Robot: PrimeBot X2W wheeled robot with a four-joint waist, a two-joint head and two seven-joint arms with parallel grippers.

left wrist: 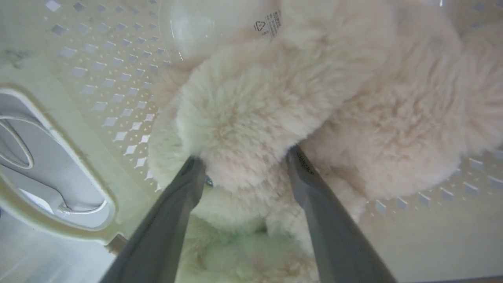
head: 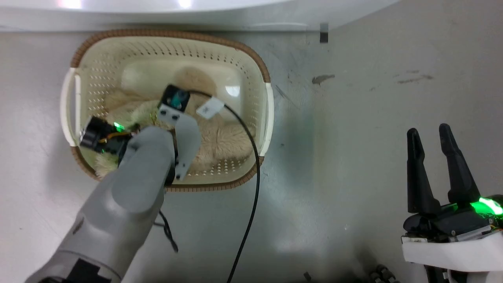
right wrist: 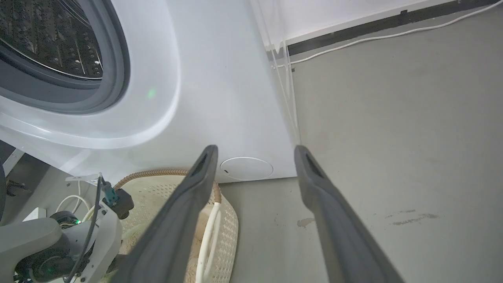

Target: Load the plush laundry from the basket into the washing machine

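Note:
The cream-beige plush laundry (head: pixel 224 137) lies in the cream basket (head: pixel 259 59), which stands on the floor against the white washing machine (head: pixel 157 15). My left arm (head: pixel 145 173) reaches down into the basket. In the left wrist view my left gripper (left wrist: pixel 245 161) is open, its two fingers straddling a rounded limb of the plush laundry (left wrist: pixel 255 102) and touching its fur, beside the perforated basket wall (left wrist: pixel 98 78). My right gripper (head: pixel 428 129) hangs open and empty over bare floor at the lower right. The right wrist view looks past my right gripper (right wrist: pixel 256 149) at the washing machine (right wrist: pixel 220 98), whose steel drum (right wrist: pixel 51 39) stands uncovered.
A black cable (head: pixel 255 169) runs from my left wrist across the basket rim and down the floor. A white tag (head: pixel 210 107) hangs over the plush. A dark stain (head: pixel 322 78) marks the grey floor. A white cord (right wrist: pixel 373 39) follows the wall base.

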